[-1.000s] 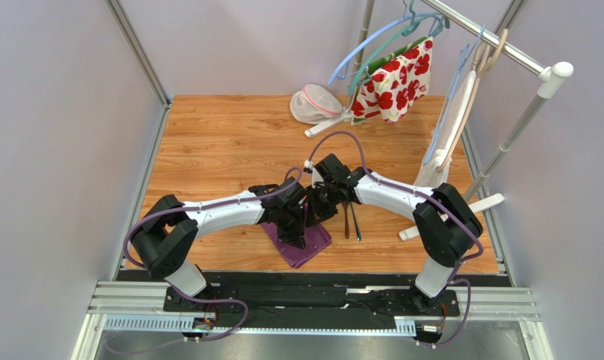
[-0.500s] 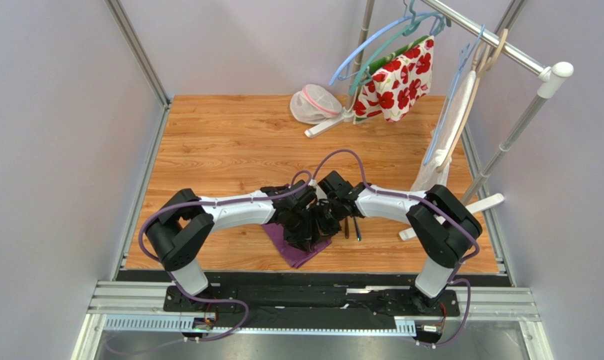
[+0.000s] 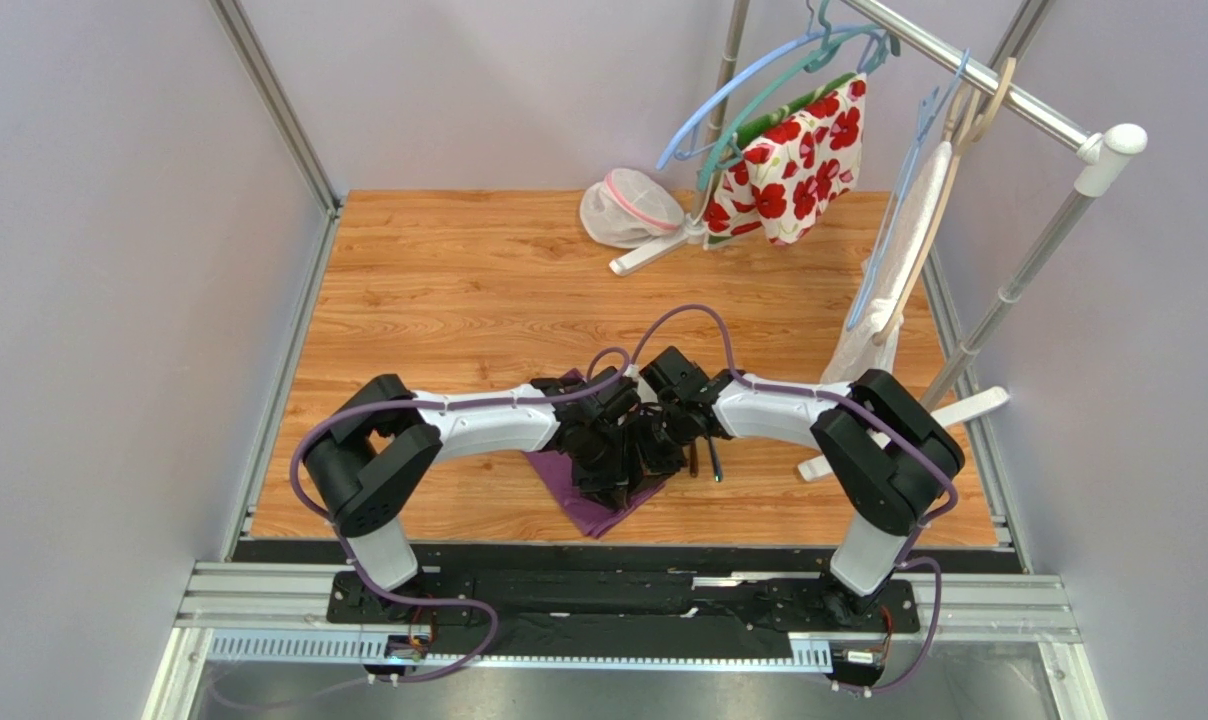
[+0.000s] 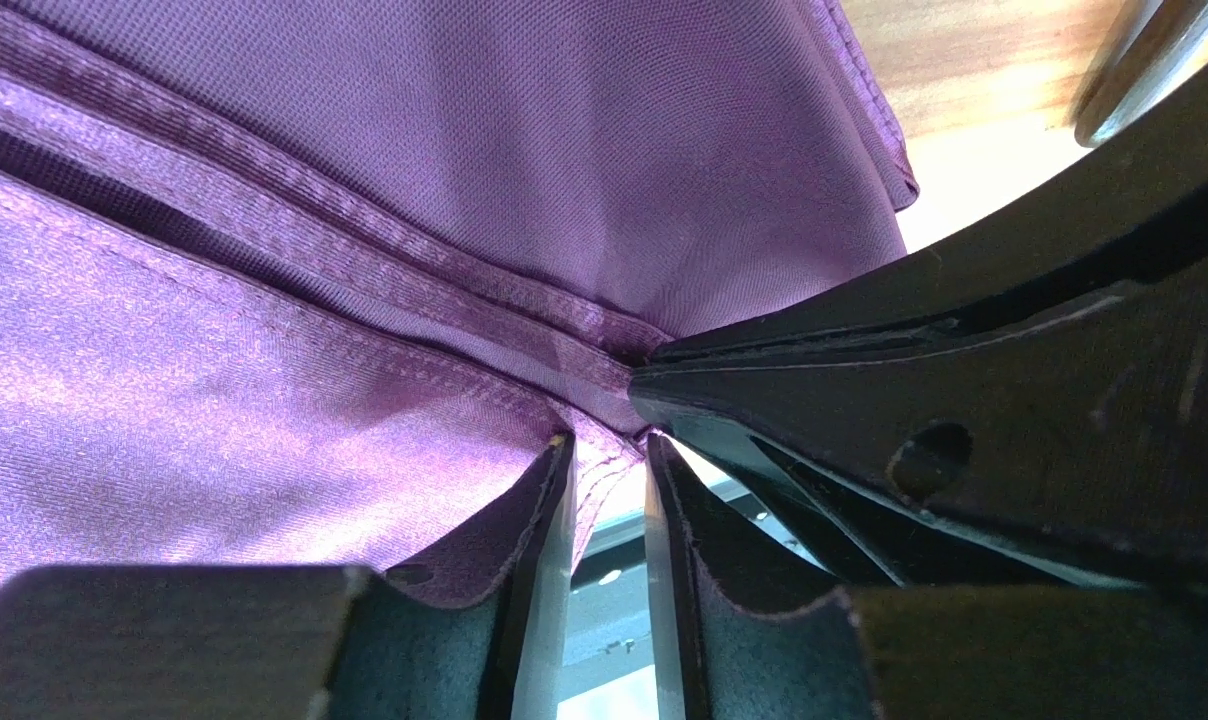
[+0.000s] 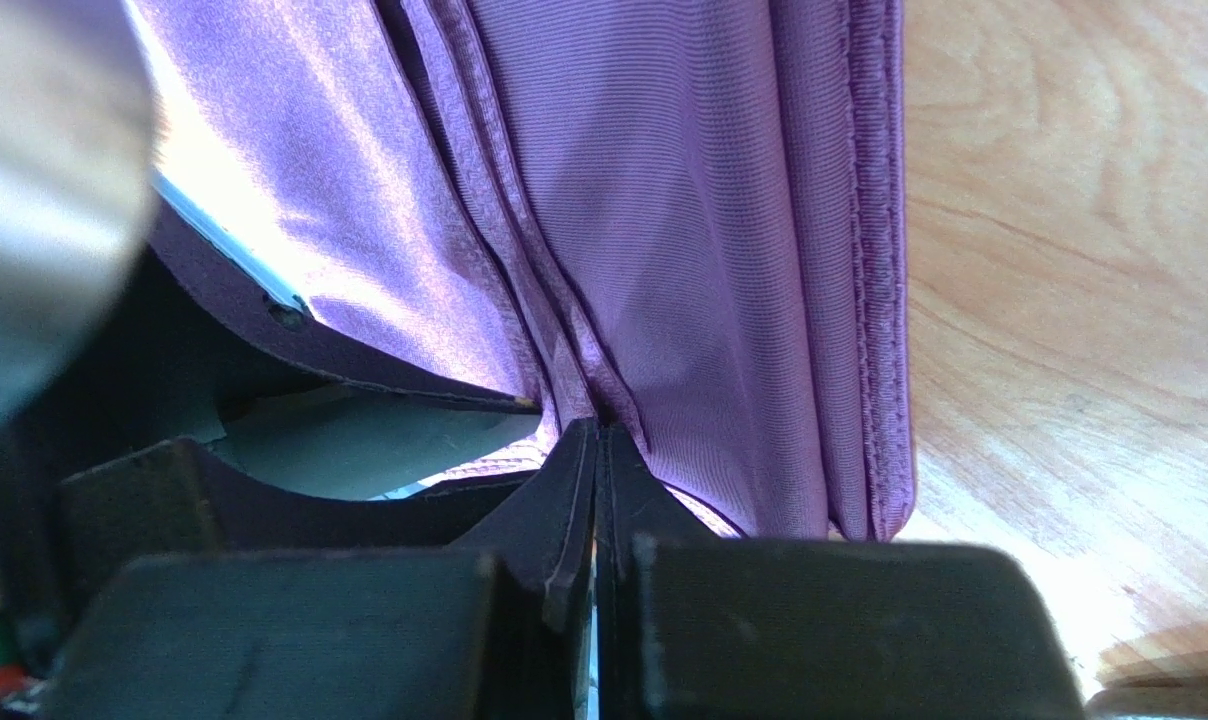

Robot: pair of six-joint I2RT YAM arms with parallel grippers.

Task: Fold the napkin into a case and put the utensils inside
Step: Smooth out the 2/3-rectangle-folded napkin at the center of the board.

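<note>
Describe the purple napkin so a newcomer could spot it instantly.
On the wooden table, go to the near edge, centre, where the left arm and right arm meet. The napkin shows beneath them. It is the only plain dark purple cloth: the floral cloth and white mesh pouch are at the far side, and the utensils to its right are thin dark metal.

The napkin (image 3: pixel 595 515) lies near the desk's (image 3: pixel 445 285) front edge, the utensils (image 3: pixel 712 465) just right of it; a mesh pouch (image 3: pixel 625 210) sits at the back.
</note>
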